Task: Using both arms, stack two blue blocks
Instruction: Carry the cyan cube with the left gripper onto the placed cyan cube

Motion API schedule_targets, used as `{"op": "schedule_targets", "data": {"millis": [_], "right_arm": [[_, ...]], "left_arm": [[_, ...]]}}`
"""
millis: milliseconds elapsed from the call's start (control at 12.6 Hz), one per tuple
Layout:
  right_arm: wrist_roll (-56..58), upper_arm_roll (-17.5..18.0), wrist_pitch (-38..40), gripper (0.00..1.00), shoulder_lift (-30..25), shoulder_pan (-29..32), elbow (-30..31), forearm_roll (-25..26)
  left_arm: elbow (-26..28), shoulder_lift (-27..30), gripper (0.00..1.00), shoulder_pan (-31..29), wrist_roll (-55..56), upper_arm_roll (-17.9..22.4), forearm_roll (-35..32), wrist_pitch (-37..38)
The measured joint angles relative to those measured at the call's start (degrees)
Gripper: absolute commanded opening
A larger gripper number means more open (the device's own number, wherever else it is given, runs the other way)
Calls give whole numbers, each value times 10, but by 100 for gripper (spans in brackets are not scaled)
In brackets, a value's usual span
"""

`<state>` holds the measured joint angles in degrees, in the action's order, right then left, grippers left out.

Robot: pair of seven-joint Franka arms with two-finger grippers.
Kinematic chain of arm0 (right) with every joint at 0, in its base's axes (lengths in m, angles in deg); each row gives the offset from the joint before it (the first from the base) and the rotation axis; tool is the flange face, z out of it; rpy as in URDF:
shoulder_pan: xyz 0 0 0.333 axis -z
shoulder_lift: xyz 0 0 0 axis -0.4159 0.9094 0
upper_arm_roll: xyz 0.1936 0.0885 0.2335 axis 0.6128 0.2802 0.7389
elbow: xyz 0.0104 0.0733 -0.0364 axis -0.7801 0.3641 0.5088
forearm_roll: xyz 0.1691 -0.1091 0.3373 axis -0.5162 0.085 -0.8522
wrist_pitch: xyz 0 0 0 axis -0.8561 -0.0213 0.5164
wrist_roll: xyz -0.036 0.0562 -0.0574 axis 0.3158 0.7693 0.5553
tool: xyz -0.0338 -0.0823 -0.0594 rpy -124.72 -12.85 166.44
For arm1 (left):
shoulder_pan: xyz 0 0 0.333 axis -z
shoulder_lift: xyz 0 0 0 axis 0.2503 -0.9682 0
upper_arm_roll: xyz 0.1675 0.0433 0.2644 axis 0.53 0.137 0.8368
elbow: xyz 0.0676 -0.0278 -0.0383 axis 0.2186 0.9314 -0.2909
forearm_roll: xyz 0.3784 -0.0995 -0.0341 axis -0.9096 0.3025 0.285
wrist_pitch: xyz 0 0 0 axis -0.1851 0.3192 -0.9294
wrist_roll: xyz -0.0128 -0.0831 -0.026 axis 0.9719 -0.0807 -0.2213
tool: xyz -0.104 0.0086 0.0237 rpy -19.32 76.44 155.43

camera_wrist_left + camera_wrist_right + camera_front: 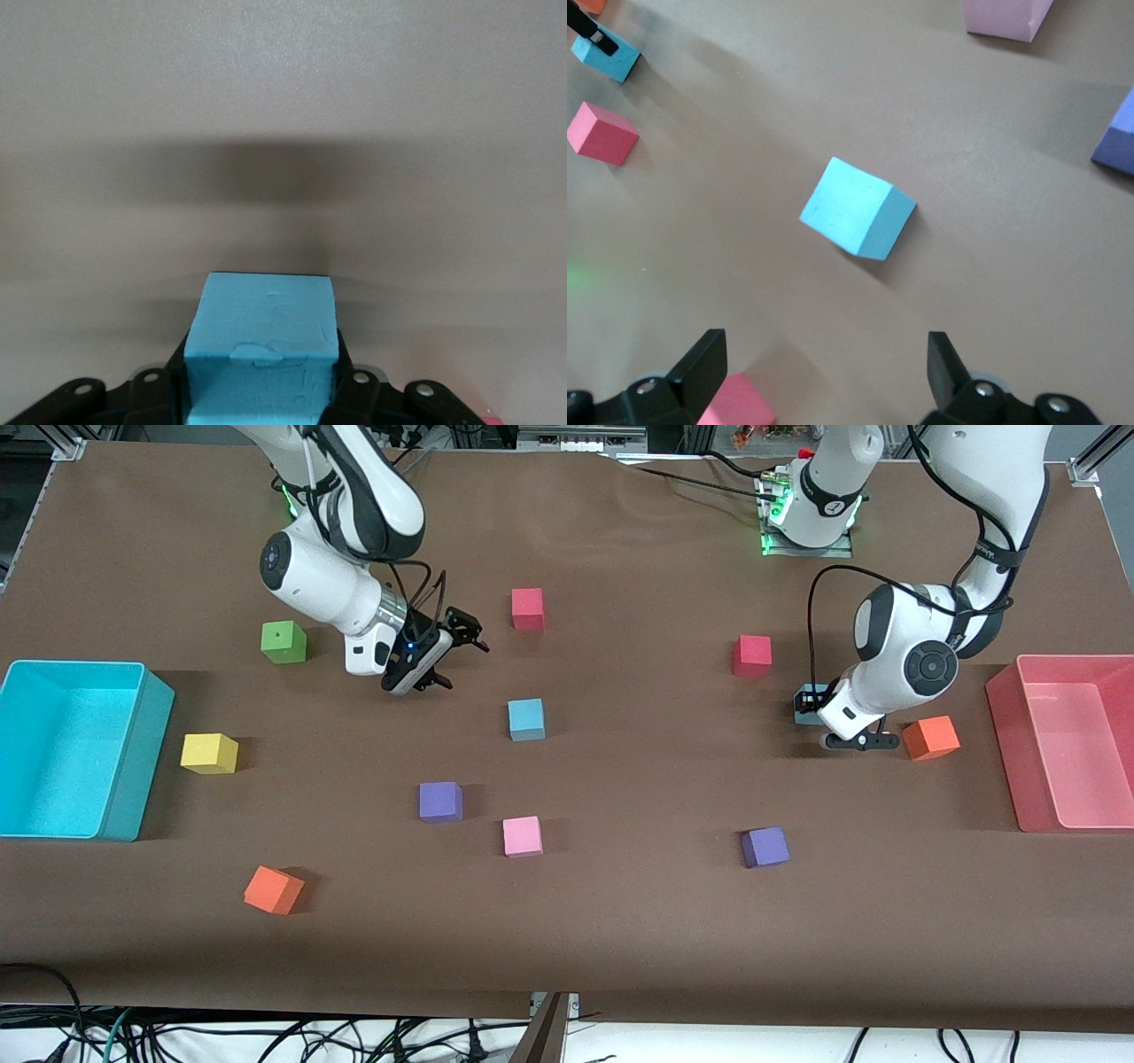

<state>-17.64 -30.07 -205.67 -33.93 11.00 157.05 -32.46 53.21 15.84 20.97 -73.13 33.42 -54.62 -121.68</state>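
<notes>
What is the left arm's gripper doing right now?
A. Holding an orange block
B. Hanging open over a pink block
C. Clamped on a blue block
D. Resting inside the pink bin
C: the left gripper has its fingers pressed against a blue block.

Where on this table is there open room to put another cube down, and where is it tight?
The table is bare along its edge nearest the front camera, below the orange cube and purple cube. Another open stretch lies between the free blue block and the left gripper, which is shut on a blue block. It is crowded around the purple cube and pink cube.
</notes>
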Motion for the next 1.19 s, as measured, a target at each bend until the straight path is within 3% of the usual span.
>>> {"op": "schedule_targets", "data": {"millis": [159,477,557,795,1193], "right_arm": [[139,1,-30,100,36,-1,0,-114],[471,2,-50,100,100,-17,-3,-421],[539,3,-51,100,112,-21,-4,-474],[656,1,-51,100,142,-27,-19,-551],[738,-9,-52,100,188,-51,-65,-599]], "left_arm": [[-27,16,0,0,1,-7,1,45],[-178,47,0,21,68,-48,8,226],[-209,48,0,34,91,-60,17,250],[-271,29,0,97,174,-75,68,269],[-419,-102,0,229,333,-76,84,250]]}}
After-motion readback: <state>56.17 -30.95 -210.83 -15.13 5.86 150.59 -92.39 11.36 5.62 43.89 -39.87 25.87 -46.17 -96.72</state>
